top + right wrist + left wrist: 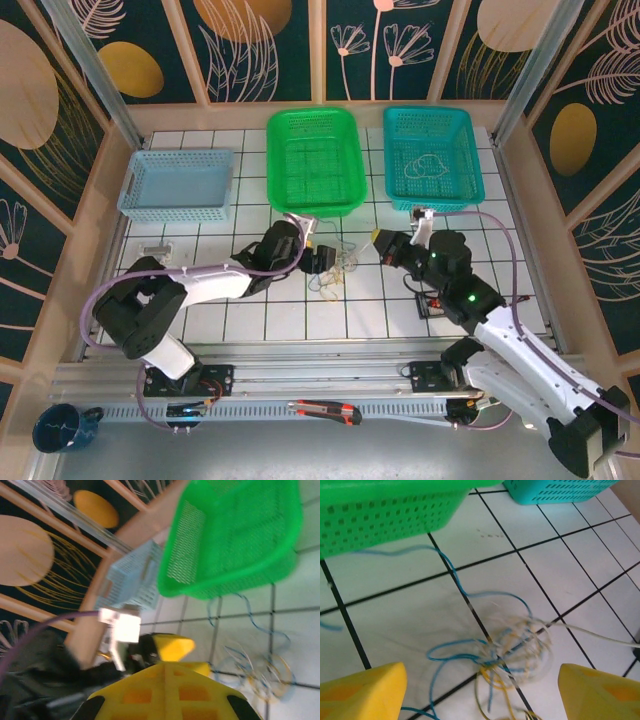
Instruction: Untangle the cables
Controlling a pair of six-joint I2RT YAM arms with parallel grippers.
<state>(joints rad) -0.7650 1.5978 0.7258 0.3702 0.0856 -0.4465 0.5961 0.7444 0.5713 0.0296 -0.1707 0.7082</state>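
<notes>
Left pincer (480, 695) stands wide open, its two yellow fingers (362, 692) far apart at the bottom corners of its wrist view, with nothing gripped. From above, this pincer (325, 262) sits low over the middle of the white gridded tabletop (240, 320). The right pincer (383, 245) faces it from close by on the right. Its yellow fingers (165, 680) are pressed together and hold a thin whitish wire.

Just past the left fingertips lie the cables (515, 650), a loose knot of thin blue, yellowish-green and whitish wires resting flat on the tiles. Some strands run down between the open fingers without touching them. Seen from above, the cables (337, 270) lie just beside the left pincer, between the two pincers. From the right wrist, the tangle (265, 672) appears blurred at the lower right.

One blue strand wanders away from the knot toward the green basket (385, 515) and reaches its near wall. A whitish strand leaves the knot to the right.

Farther back, three baskets stand in a row: a light blue basket (178, 182) on the left, the green basket (315, 160) in the middle, and a teal basket (432, 155) on the right. Inside the teal basket lies a whitish wire loop (430, 165).
</notes>
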